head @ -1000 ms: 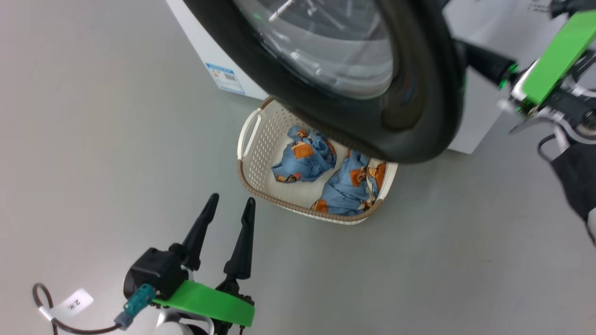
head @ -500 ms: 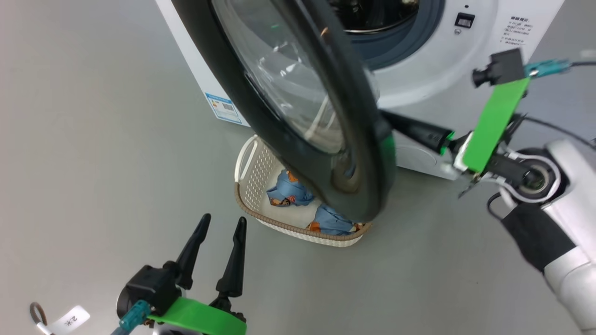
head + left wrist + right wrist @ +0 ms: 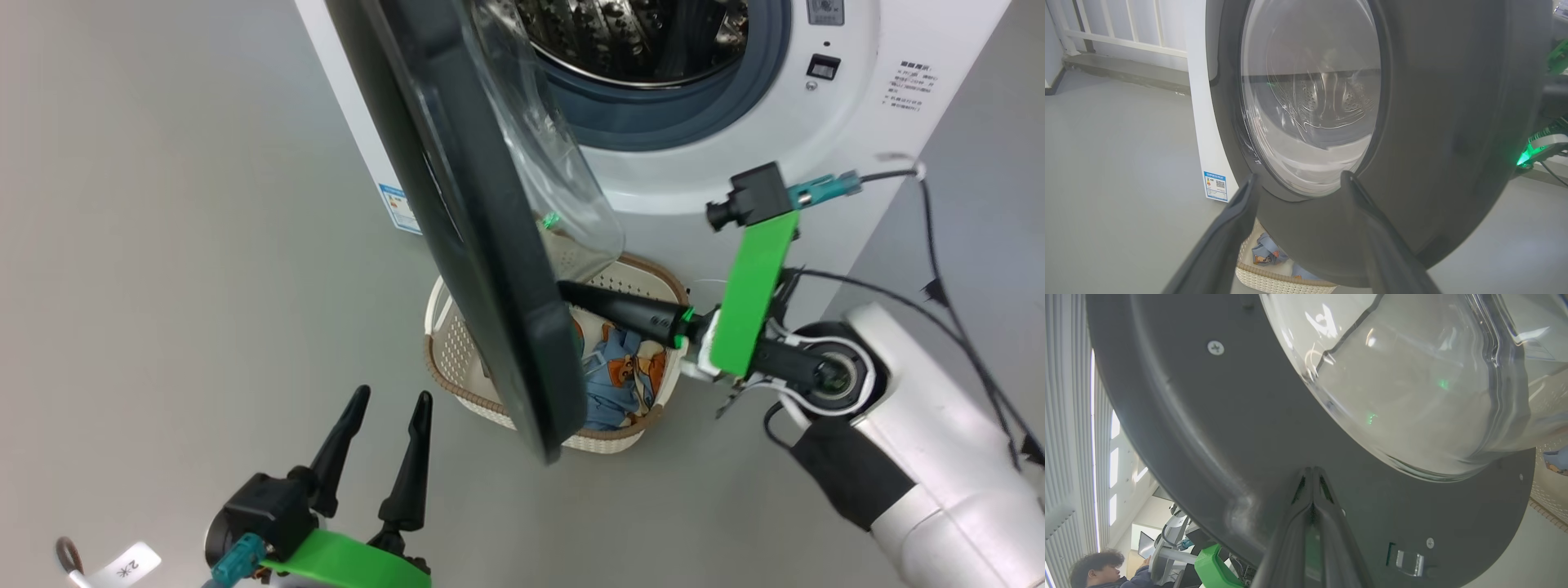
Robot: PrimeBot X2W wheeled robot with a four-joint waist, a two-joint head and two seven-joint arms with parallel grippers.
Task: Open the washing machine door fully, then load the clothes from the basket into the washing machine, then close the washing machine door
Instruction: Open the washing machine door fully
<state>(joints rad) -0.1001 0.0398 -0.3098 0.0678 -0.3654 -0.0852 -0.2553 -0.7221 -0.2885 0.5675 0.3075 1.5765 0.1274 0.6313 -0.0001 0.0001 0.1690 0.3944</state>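
The washing machine (image 3: 816, 122) stands with its steel drum (image 3: 637, 33) exposed. Its door (image 3: 490, 269) is swung out and seen edge-on, the glass bowl (image 3: 547, 171) facing the machine. My right gripper (image 3: 565, 287) is shut with nothing in it, its tip pressed against the door's dark inner face (image 3: 1229, 428), just below the bowl (image 3: 1412, 375). My left gripper (image 3: 392, 396) hangs open at the lower left, in front of the door's outer side (image 3: 1453, 122), apart from it. The basket (image 3: 445, 380) sits on the floor under the door with the clothes (image 3: 616, 371) in it, partly hidden.
A blue label (image 3: 400, 208) marks the machine's side. Grey floor spreads to the left and front of the basket. A white railing (image 3: 1126, 24) runs behind the machine. In the right wrist view a person (image 3: 1098, 567) sits low at the left, beyond the door.
The head camera has shifted. The door has swung from facing me to edge-on, wider open, with my shut right gripper following on its inner side. The left gripper stays open.
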